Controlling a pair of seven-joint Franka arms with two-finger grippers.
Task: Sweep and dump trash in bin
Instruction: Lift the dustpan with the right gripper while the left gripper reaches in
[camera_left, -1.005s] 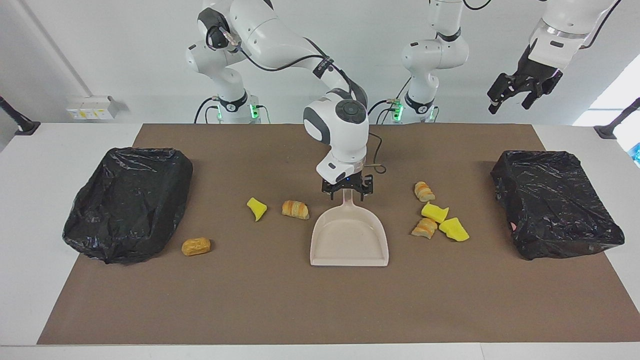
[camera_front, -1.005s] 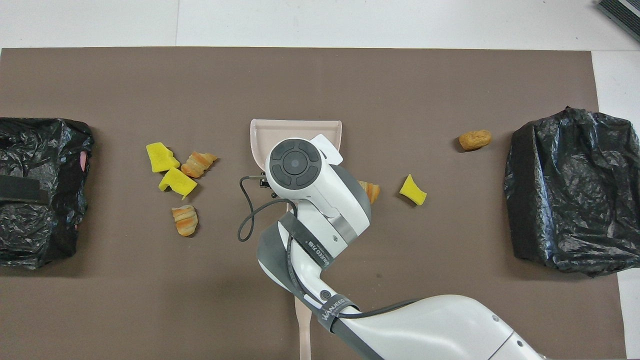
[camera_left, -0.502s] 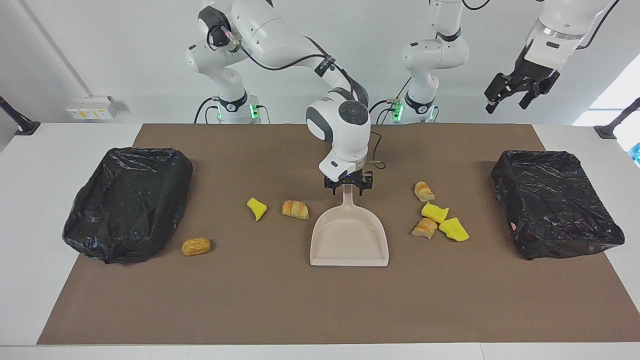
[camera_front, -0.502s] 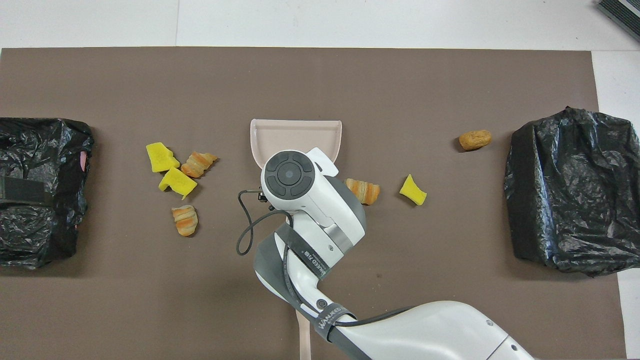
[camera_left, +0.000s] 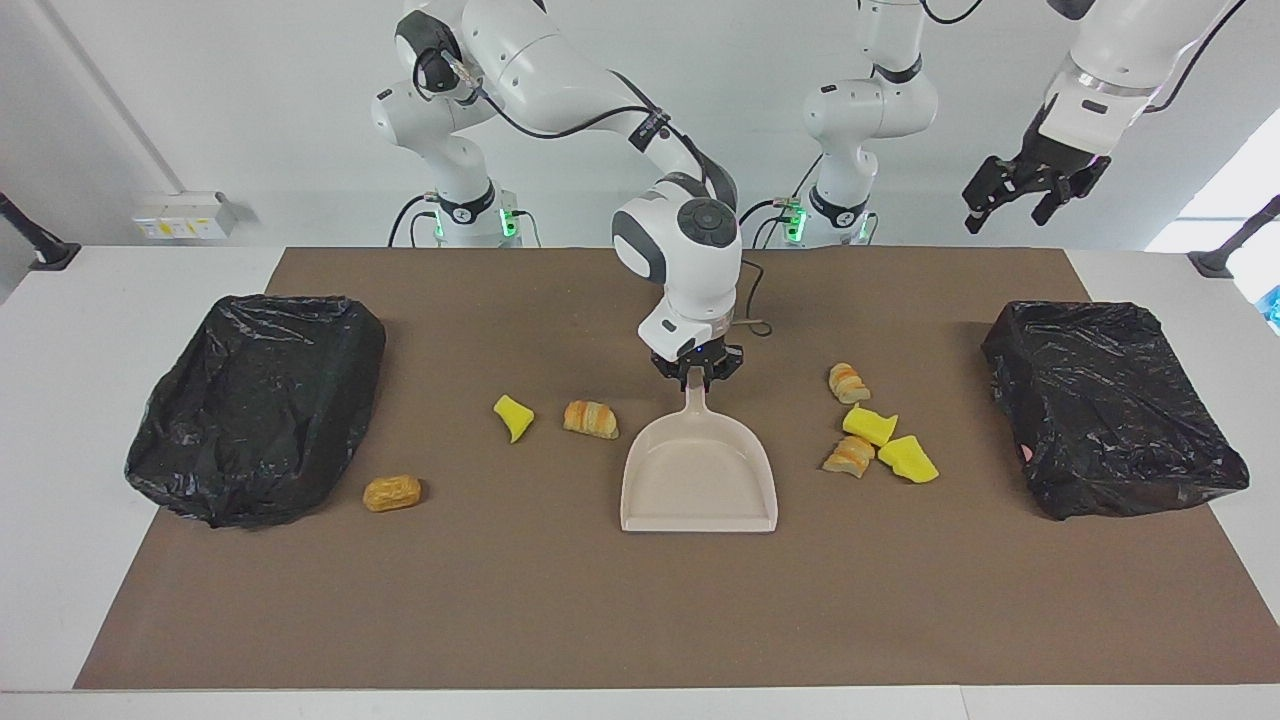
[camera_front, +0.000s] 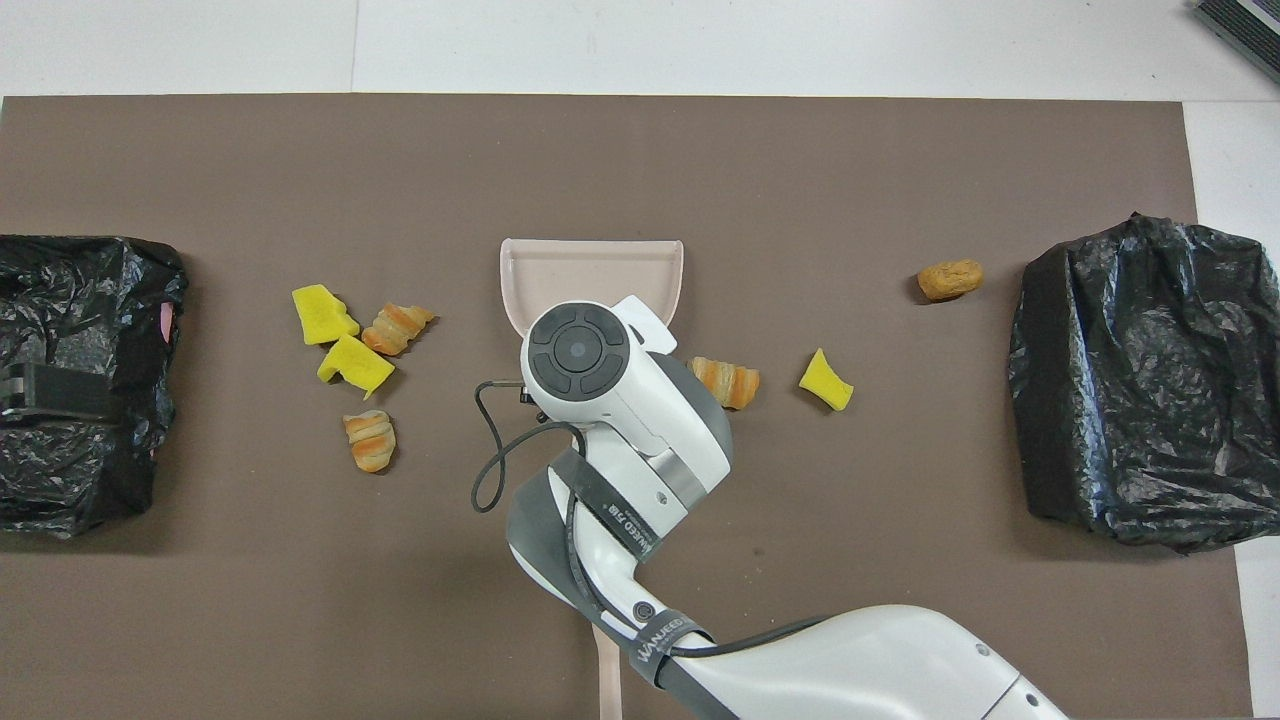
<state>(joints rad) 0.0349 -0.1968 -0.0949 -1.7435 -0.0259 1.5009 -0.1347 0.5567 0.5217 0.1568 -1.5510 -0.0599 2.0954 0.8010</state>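
A beige dustpan (camera_left: 698, 480) lies flat in the middle of the brown mat, its handle pointing toward the robots. My right gripper (camera_left: 697, 376) is closing on the handle near the pan; in the overhead view the arm hides the handle and part of the pan (camera_front: 592, 275). Trash lies on both sides. A yellow wedge (camera_left: 513, 416), a croissant piece (camera_left: 590, 418) and a brown bun (camera_left: 392, 492) are toward the right arm's end. Two croissant pieces (camera_left: 848, 382) (camera_left: 850, 455) and two yellow sponges (camera_left: 869, 425) (camera_left: 908, 459) are toward the left arm's end. My left gripper (camera_left: 1028, 188) is open, high up and empty.
A black bag-lined bin (camera_left: 260, 405) stands at the right arm's end of the mat and another (camera_left: 1110, 405) at the left arm's end. A thin beige strip (camera_front: 605, 670) shows under the right arm near the robots' edge.
My right gripper's fingers are closing onto the dustpan handle from spread wide. My left gripper has drifted slightly toward the middle. Dustpan and trash have not moved.
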